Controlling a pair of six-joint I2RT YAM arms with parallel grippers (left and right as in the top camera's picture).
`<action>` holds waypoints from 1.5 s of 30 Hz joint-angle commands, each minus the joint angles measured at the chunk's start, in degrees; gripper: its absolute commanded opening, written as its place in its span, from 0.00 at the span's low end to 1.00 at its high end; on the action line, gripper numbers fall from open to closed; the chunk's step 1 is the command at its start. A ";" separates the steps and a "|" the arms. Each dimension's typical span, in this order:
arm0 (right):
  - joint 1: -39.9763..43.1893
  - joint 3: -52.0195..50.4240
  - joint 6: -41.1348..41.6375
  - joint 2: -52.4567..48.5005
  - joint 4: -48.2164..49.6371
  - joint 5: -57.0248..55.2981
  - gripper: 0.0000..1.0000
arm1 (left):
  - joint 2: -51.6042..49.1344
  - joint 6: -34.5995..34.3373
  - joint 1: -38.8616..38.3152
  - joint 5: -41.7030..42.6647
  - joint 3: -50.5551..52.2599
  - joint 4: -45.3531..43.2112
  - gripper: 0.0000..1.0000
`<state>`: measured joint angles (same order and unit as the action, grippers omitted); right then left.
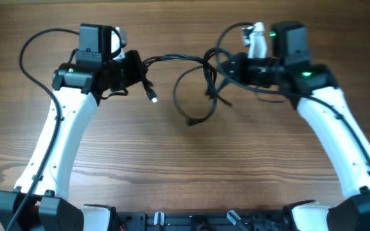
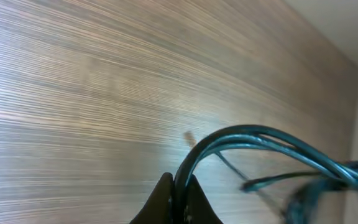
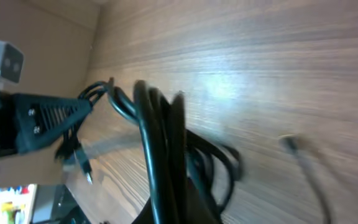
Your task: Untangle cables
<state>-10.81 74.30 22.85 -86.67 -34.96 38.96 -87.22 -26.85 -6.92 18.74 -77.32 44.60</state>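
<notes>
Left gripper: clamped on cables; near tabletop far edge
Right gripper: pinched shut, apparently on the same bundle
Loop: slack between both grippers

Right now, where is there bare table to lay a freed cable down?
Free: the wide table patch between left arm and right arm, nearer the bases than the cables; also outside each arm. Crowded: the strip between left gripper and right gripper, where the cables span.

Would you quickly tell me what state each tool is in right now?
The left tool is closed on the cables.
The right tool is closed on the cables too.
</notes>
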 commanded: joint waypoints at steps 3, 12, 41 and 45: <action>9.18 0.26 -12.44 1.60 -2.84 6.10 0.04 | -0.70 4.24 7.69 -9.92 -0.02 0.87 0.04; 4.13 0.26 -16.50 1.60 -3.06 1.86 0.04 | -0.70 13.25 6.12 10.01 -0.02 -0.68 0.04; 8.66 0.26 -18.21 1.60 -9.57 -9.01 0.04 | -0.70 7.10 13.51 -2.25 -0.02 3.02 0.04; 0.26 0.26 -11.08 1.46 -9.55 -22.75 0.08 | -0.70 7.10 13.51 -2.25 -0.02 3.04 0.06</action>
<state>-6.61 74.28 6.59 -86.56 -44.99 27.16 -87.44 -19.62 6.57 15.77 -77.32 47.75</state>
